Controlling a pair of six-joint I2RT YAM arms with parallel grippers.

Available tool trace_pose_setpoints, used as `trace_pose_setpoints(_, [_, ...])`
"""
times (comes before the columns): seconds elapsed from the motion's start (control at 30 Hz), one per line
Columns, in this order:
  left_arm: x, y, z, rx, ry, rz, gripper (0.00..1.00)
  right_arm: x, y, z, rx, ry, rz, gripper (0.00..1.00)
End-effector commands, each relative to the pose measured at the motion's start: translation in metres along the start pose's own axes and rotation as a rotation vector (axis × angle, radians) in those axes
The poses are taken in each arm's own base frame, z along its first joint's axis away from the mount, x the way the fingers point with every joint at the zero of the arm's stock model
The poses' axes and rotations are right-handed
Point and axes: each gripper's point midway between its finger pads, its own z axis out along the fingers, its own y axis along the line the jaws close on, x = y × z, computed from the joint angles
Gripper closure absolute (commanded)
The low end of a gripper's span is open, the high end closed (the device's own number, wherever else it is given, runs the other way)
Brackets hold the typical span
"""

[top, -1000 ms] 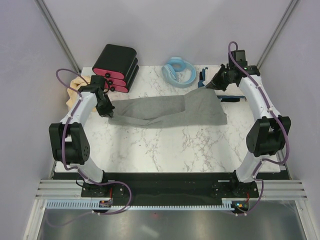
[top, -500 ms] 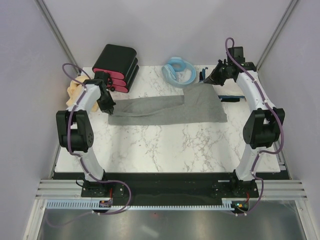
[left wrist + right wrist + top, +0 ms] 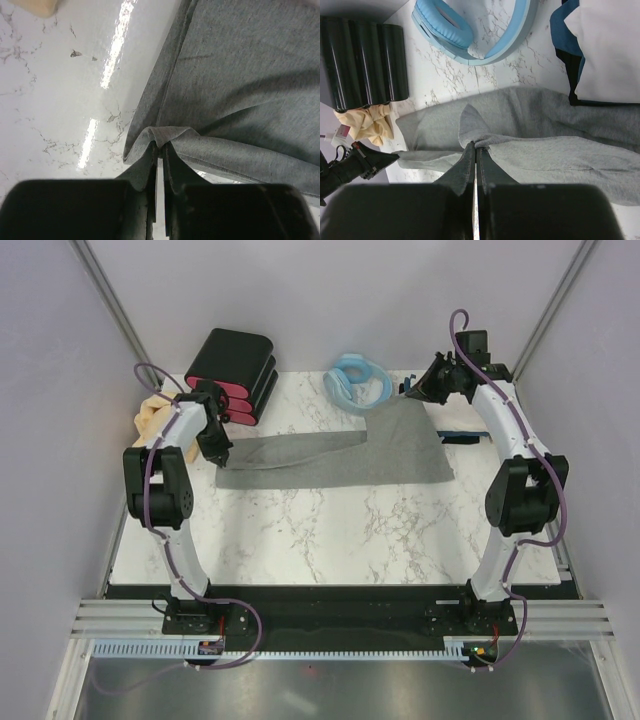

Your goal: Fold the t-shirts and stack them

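Grey shirt (image 3: 330, 462) lies stretched across the far half of the counter (image 3: 330, 535), pulled long from left to right and pinched at both ends. Left hand (image 3: 218, 452) is closed tight on a small fold at the shirt's left edge. In the left wrist view its fingers (image 3: 142, 172) meet with only a sliver between them, and a ridge of grey cloth bunches over the tips, low above the marble. Right hand (image 3: 424, 392) is likewise clamped on the shirt's far right corner, holding it off the counter so the cloth slopes up towards the back edge. The right wrist view shows a peak of cloth squeezed between the tips. Tan shirt (image 3: 150, 418) sits crumpled at the counter's left edge, beside the black box (image 3: 235, 370). Blue headphones lie at the back, between the box and the right hand. Near that hand a white shirt (image 3: 610, 50) lies folded on what looks like a dark one (image 3: 562, 30), though the arm mostly hides them in the top view.
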Motion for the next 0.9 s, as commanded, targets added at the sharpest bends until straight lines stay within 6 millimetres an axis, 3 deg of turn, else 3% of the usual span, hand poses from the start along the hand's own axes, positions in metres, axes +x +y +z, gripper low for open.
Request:
trace_pose_setpoints(0.0, [-0.017, 0.004, 0.001, -0.032, -0.027, 0.029, 0.88, -0.016, 0.009, 0.002, -0.039, -0.047, -0.050, 1.00])
trace_pose_setpoints(0.4, [-0.030, 0.010, 0.008, -0.105, -0.040, 0.014, 0.73, -0.011, 0.000, 0.020, -0.044, -0.019, -0.058, 1.00])
trace_pose_setpoints(0.63, [-0.058, 0.013, -0.007, -0.136, -0.146, -0.025, 0.62, -0.014, 0.001, 0.026, -0.052, -0.022, -0.070, 1.00])
trace_pose_setpoints(0.73, [-0.066, 0.011, -0.014, -0.131, -0.179, -0.039, 0.62, -0.016, 0.001, 0.026, -0.054, -0.027, -0.074, 1.00])
trace_pose_setpoints(0.87, [-0.057, 0.007, -0.025, -0.105, -0.194, -0.029, 0.62, -0.015, 0.001, 0.028, -0.056, -0.025, -0.079, 1.00])
